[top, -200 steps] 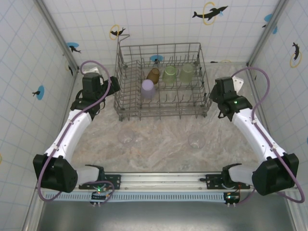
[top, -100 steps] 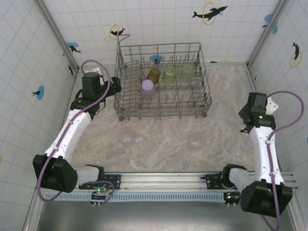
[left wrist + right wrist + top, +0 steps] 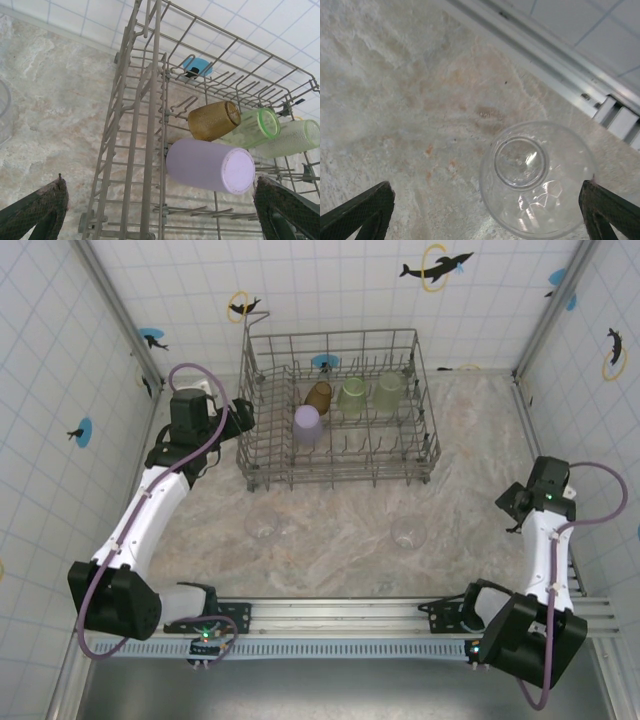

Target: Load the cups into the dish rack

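- Nearest us, two tumblers sit well apart on the tabletop (image 3: 340, 560): the left clear cup (image 3: 265, 525) and the right clear cup (image 3: 408, 531).
- Our right claw (image 3: 485, 200), spread wide, points at the right clear cup.
- Our left claw (image 3: 160, 200) gapes wide beside the dish rack (image 3: 330, 337).
- The rack holds a lilac cup (image 3: 307, 425), an amber cup (image 3: 319, 396), a green cup (image 3: 352, 396) and a paler cup (image 3: 388, 392).

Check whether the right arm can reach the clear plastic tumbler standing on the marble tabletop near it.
Probably yes: the open right pincer frames that clear tumbler, with only bare tabletop around it.
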Robot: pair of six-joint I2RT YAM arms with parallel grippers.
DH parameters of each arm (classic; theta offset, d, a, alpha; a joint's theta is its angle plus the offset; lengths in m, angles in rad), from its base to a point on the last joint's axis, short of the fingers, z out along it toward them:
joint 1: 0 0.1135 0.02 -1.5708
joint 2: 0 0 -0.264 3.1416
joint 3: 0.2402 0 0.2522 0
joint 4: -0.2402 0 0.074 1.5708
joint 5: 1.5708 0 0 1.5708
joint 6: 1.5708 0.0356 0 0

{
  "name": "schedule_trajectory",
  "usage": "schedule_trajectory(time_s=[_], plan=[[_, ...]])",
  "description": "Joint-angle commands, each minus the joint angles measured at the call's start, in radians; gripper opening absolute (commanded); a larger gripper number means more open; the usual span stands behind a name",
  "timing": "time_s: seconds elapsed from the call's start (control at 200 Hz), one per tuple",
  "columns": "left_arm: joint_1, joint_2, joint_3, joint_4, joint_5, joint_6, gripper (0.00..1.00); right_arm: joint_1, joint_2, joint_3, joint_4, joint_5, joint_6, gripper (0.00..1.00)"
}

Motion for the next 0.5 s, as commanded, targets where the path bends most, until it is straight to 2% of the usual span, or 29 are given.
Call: schedule_trajectory(time_s=[0.0, 0.2, 0.3, 0.495], plan=[[0.005, -0.023, 0.018, -0.022, 0.018, -0.022, 0.98, -0.005, 0.013, -0.030, 0.042, -0.076, -0.019, 0.93], [0.005, -0.031, 0.002, -0.019, 0.027, -0.027, 0.98, -0.006, 0.026, -0.036, 0.053, -0.073, -0.011, 0.82], [0.005, -0.031, -0.003, -0.008, 0.030, -0.026, 0.98, -0.004, 0.054, -0.038, 0.071, -0.095, -0.007, 0.70], [0.005, -0.005, 0.015, -0.002, 0.022, -0.015, 0.98, -0.005, 0.125, -0.028, 0.059, -0.040, -0.004, 0.66]])
